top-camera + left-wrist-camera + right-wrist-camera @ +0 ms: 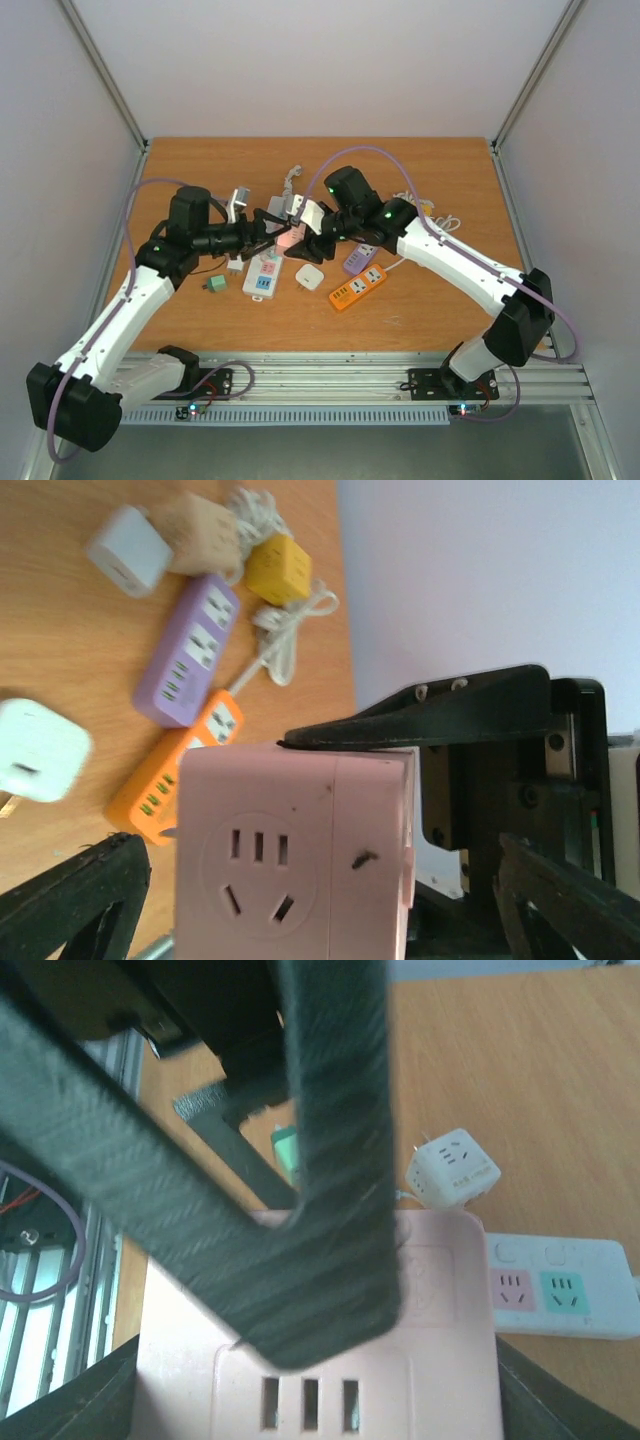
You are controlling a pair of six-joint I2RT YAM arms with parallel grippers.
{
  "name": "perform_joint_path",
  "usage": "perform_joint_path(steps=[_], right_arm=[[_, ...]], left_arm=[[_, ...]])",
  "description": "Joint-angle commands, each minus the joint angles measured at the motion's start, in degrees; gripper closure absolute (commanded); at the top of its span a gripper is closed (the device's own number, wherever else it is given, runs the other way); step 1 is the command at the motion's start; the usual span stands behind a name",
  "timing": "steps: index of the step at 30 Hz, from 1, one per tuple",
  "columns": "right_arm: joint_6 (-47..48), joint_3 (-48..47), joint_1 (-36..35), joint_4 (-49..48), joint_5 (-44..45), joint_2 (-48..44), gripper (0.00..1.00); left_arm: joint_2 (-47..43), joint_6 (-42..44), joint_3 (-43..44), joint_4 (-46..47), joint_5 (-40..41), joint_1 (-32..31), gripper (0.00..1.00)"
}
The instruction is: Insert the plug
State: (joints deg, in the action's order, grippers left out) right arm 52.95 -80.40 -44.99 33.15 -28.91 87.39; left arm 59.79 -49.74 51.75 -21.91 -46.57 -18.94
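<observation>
A pink cube socket (286, 240) hangs above the middle of the table, where both arms meet. In the left wrist view one of its faces (290, 860) shows three slots above two slanted ones. Metal plug pins stick out from its left side in that view. My left gripper (320, 880) is open, its fingers (80, 900) standing clear of the cube's sides. My right gripper (316, 1400) is shut on the cube, with one dark finger (420, 720) lying flat on its top. A finger of the left gripper (330, 1160) crosses the right wrist view.
On the table below lie a white strip (263, 274), a purple strip (359, 259), an orange strip (358, 287), a white cube adapter (310, 277) and a small green adapter (214, 284). A yellow cube (278, 568) and a coiled white cable (285, 630) lie farther right.
</observation>
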Motion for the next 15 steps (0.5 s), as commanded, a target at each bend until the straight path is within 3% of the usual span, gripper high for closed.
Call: perform_joint_path(steps=[1, 6, 11, 15], right_arm=[[1.8, -4.8, 1.6, 2.1, 0.1, 2.9, 0.75], [1.9, -7.7, 5.0, 1.8, -1.7, 8.3, 0.77], [2.1, -13.0, 7.3, -0.5, -1.4, 17.0, 0.79], [2.2, -21.4, 7.9, -0.6, -0.3, 26.0, 0.79]], left_arm=[[-3.0, 8.7, 6.2, -14.3, 19.8, 0.8, 0.04], [-8.7, 12.9, 8.1, -22.6, 40.2, 2.2, 0.02], [-14.3, 15.9, 9.2, -25.9, 49.4, 2.6, 0.01], [-17.3, 18.5, 9.0, -27.2, 51.8, 2.6, 0.01]])
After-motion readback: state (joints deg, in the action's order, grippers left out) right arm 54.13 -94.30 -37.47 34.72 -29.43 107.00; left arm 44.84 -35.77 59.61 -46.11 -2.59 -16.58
